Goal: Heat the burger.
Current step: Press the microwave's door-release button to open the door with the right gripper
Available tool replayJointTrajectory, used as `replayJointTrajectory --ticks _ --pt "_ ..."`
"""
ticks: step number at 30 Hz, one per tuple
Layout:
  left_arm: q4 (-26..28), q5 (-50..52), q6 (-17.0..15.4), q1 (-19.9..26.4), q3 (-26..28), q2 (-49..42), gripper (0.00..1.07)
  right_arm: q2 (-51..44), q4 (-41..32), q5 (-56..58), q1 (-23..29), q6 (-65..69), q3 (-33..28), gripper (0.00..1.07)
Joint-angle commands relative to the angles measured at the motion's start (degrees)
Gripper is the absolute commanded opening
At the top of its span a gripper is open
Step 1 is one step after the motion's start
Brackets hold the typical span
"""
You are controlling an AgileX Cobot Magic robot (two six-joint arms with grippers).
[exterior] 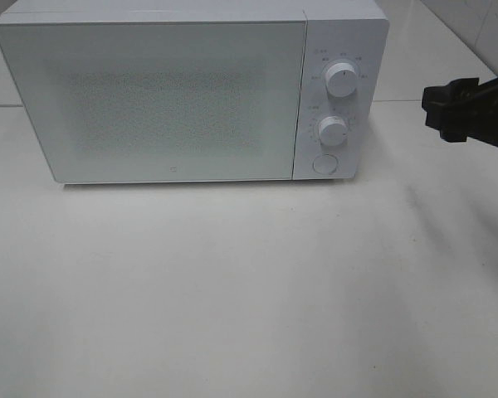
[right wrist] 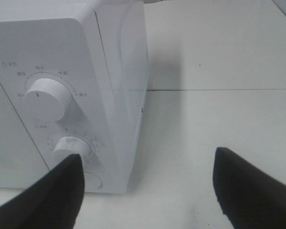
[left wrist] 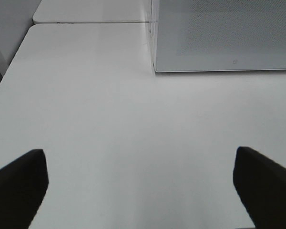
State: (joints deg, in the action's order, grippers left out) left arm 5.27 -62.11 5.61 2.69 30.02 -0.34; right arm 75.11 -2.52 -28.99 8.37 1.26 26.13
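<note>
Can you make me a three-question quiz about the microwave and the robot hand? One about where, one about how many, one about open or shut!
1. Where is the right gripper?
A. Beside the microwave, on its knob side.
B. On top of it.
C. Inside it.

2. How many turning knobs does the microwave have?
A. One.
B. Two.
C. Four.

3. How is the microwave door?
A. Wide open.
B. Taken off.
C. Shut.

Answers:
1 A, the high view shows it off to that side.
2 B, one knob sits above the other.
3 C, the door lies flush with the front.
</note>
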Motion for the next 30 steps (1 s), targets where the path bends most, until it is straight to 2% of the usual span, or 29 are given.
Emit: replayJointTrajectory --ticks 1,5,7,10,15,19,23,25,27,30 --pt "0.1 0.6 -0.3 0.2 -0.1 -0.2 0.98 3.0 -3.4 -10.8 -0.1 -2.3 -2.6 0.75" --pt "0.1 0.6 -0.3 0.2 -0.1 -0.2 0.98 5.7 -5.3 -16.0 -0.1 -4.2 -4.3 0.75" --pt "0.1 0.6 -0.3 0.2 -0.1 -0.2 0.98 9.2 -10.3 -21.4 3.2 -7.6 -5.3 0.75" --pt "0.1 0.6 -0.3 0.2 -0.1 -0.2 0.98 10.0 -11.9 -22.0 4.5 -8.6 -5.3 0.75" --pt "0.1 0.6 -0.3 0.2 -0.1 -0.2 0.98 14.6 -21.1 -27.8 11.7 -12.9 -5.2 0.75" --pt "0.1 0.6 -0.3 0.2 -0.1 -0.2 0.98 16.4 -24.4 -30.1 15.2 -13.5 -5.2 0.75" --pt "0.1 0.6 -0.3 0.2 -0.1 -0.2 0.98 19.3 -31.3 -33.9 21.9 -14.5 -5.1 0.75" --pt "0.1 0.6 -0.3 0.2 -0.1 -0.2 0.98 19.7 -32.8 -34.6 23.2 -14.9 -5.1 0.75" --pt "0.1 0.6 -0.3 0.2 -0.1 -0.2 0.98 20.4 -38.0 -36.3 27.7 -16.2 -5.0 0.75" --pt "0.1 0.6 -0.3 0.2 -0.1 -0.2 0.98 20.4 -40.2 -36.2 30.7 -16.6 -4.8 0.75"
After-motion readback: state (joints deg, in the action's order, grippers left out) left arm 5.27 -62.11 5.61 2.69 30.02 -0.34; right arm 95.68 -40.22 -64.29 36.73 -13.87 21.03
